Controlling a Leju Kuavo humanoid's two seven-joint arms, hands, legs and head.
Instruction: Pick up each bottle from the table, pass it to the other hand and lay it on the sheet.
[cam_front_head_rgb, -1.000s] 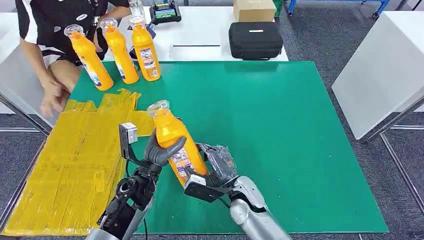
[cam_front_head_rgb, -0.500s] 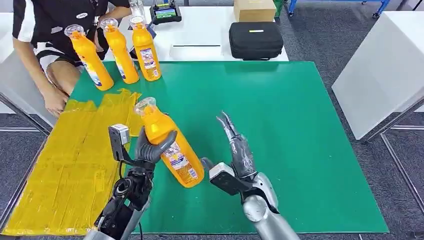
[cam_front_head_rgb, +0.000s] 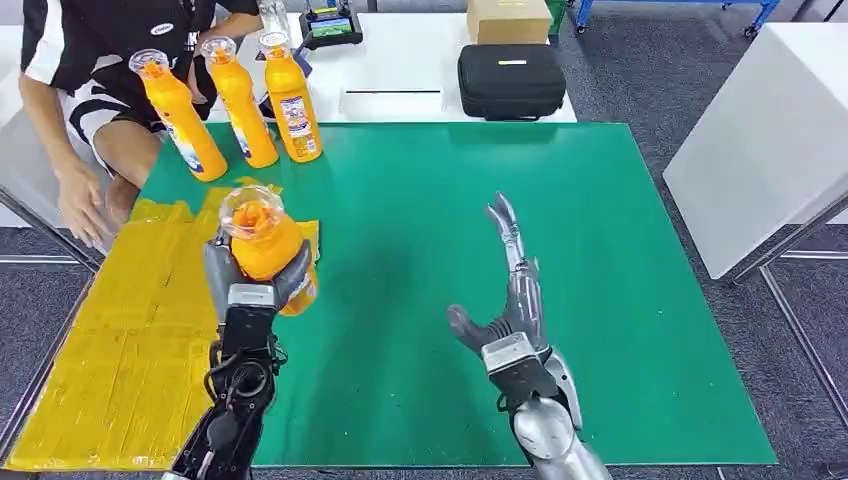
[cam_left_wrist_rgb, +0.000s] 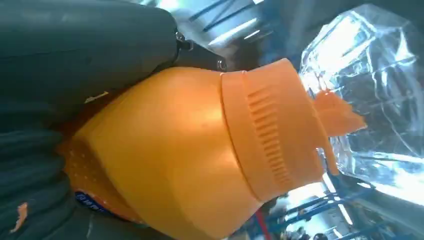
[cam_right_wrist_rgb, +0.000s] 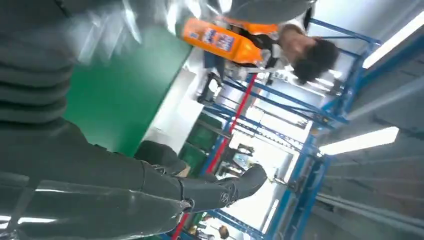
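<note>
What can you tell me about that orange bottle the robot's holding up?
The orange bottle looks like glossy plastic, with a ribbed orange collar and a clear faceted cap over an orange spout. A printed label shows low on its body. The left hand grips it around the middle, holding it in the air, neck tipped toward the camera, above the edge of the yellow sheet. Nothing else touches it.

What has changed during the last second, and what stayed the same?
The right hand let go of the orange bottle and drew back, open, over the green mat. The left hand, gripping the bottle alone, carried it left to the yellow sheet. The three bottles at the back stayed standing.
</note>
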